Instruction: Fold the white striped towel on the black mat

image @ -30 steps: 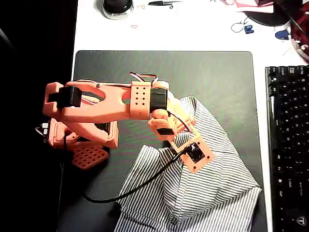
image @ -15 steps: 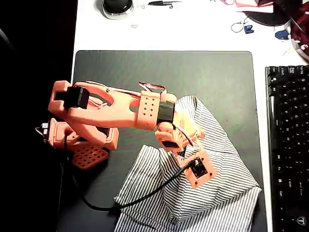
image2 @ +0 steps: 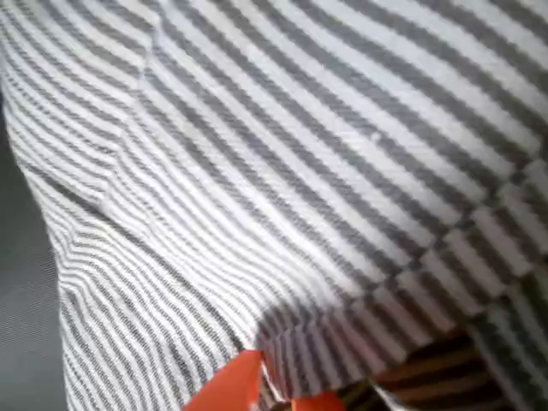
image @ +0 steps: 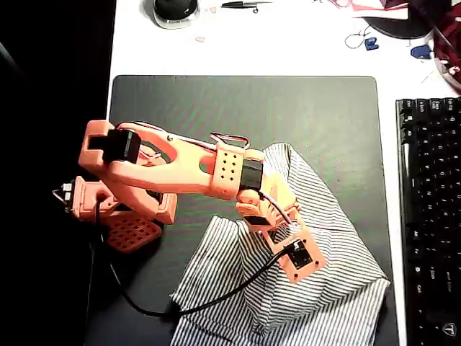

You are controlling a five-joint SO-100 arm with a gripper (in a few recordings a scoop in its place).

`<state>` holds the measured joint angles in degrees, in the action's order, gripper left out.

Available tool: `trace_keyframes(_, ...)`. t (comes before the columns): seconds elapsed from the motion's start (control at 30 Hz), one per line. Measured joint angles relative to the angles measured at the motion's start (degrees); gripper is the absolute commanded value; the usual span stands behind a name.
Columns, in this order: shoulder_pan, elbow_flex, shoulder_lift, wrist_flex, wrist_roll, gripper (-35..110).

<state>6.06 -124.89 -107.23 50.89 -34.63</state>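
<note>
The arm point(image: 180, 169) is reaching farther toward lower right than a second ago, over the white striped towel point(image: 324, 288). Its jaws are gripping a towel fold (wrist view) point(image2: 282, 390). The black mat point(image: 302, 108) is lying bare across the upper frame.

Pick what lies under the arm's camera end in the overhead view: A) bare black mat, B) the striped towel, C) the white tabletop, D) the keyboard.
B: in the overhead view the arm's end sits over the rumpled striped towel, which lies on the black mat.

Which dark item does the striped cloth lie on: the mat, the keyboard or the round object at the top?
The black mat: the white striped towel covers its lower right part; the others sit apart on the white desk.
</note>
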Motion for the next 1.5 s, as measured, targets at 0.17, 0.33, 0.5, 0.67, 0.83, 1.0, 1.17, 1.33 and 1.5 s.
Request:
trace_keyframes(0.17, -0.5, 3.5, 0.0, 3.0, 0.1, 0)
trace_keyframes(0.33, 0.9, 12.9, 0.0, 8.2, 0.4, 0)
trace_keyframes(0.5, 6.3, 23.0, 1.1, 11.3, -1.8, 0)
trace_keyframes(0.67, 15.1, 30.9, 6.6, 10.5, -6.2, 0)
trace_keyframes(0.83, 21.5, 36.4, 13.4, 6.6, -9.4, 0)
trace_keyframes(1.0, 24.9, 41.7, 19.7, 2.7, -11.0, 0)
trace_keyframes(1.17, 24.5, 43.5, 18.5, 9.9, -12.0, 9)
trace_keyframes(1.33, 18.9, 29.5, 2.8, 17.3, -11.2, 14)
trace_keyframes(1.5, 10.5, 12.4, -11.7, 18.7, -6.9, 14)
